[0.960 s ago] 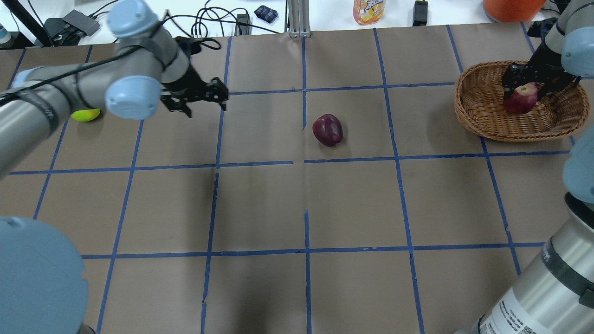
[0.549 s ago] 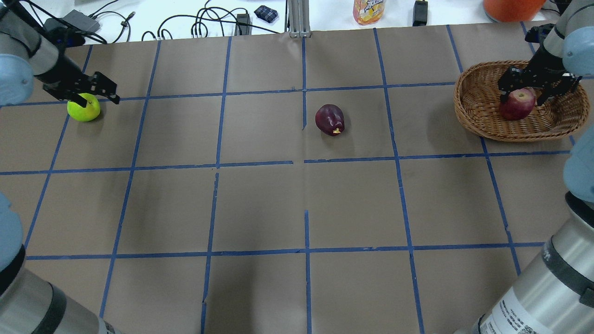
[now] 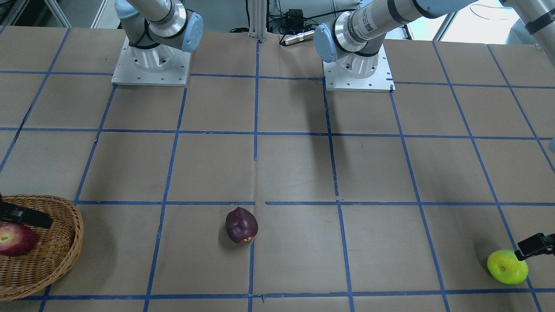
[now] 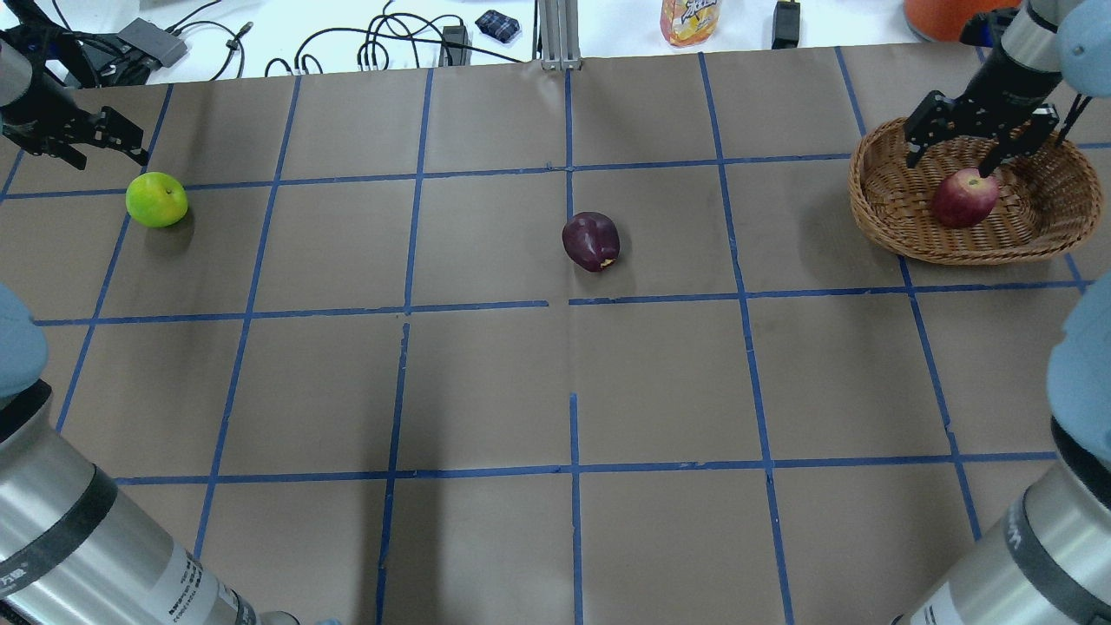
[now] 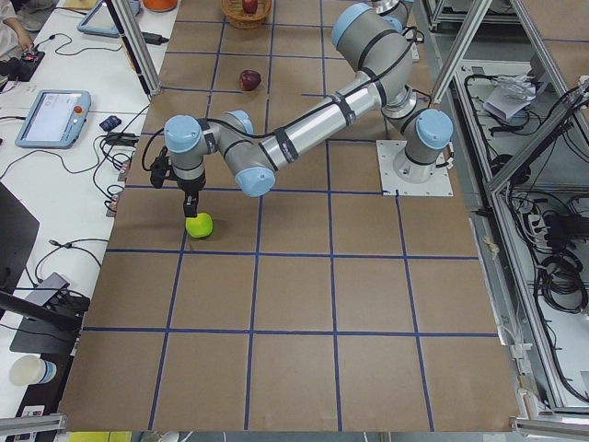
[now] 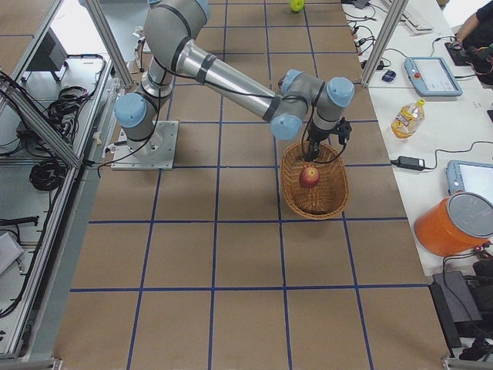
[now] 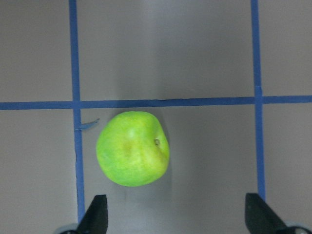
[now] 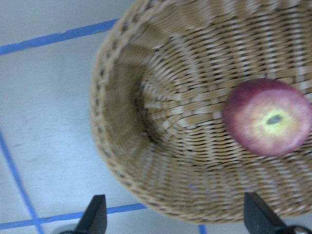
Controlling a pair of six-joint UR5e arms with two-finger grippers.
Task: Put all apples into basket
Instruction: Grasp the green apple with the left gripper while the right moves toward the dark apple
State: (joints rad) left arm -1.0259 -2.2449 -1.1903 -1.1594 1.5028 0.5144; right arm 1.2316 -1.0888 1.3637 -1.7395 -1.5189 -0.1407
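Observation:
The red apple point(image 4: 963, 198) lies in the wicker basket point(image 4: 894, 227) at the far right; it also shows in the right wrist view point(image 8: 268, 117). My right gripper point(image 4: 950, 163) is open and empty, just above the apple. The maroon apple point(image 4: 591, 241) lies on the table's middle, far from both grippers. The yellow-green apple point(image 4: 156, 199) lies at the far left. My left gripper point(image 4: 111, 156) is open and empty, above it and slightly beyond. In the left wrist view the green apple point(image 7: 133, 148) lies off to one side of the open fingers point(image 7: 97, 217).
The table is brown paper with a blue tape grid. A drink bottle point(image 4: 690, 19), an orange bucket point(image 4: 955, 16) and cables point(image 4: 382, 43) lie beyond the far edge. The arm bases point(image 3: 151, 65) point(image 3: 357, 69) stand on the robot's side.
My left gripper swung from near the table's middle to the far left, over the green apple. My right gripper let go of the red apple and rose. The maroon apple shifted slightly left.

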